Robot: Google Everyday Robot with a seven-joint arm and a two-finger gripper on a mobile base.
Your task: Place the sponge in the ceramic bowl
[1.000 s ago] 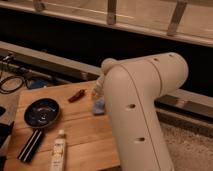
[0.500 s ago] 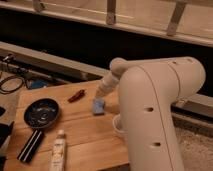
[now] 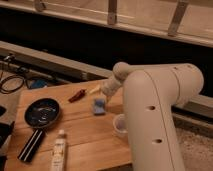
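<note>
Hanging at frame centre, the gripper sat just above the sponge (grip state: cannot tell); the ceramic bowl lay close by, lower right.

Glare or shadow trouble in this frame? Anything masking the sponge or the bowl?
Camera view: warm, dim light, with pale glints on the black frying pan. Camera view: the sponge is lit and plainly blue on the wooden table, with the gripper right above it. Camera view: deep shadow only in the band behind the table.
</note>
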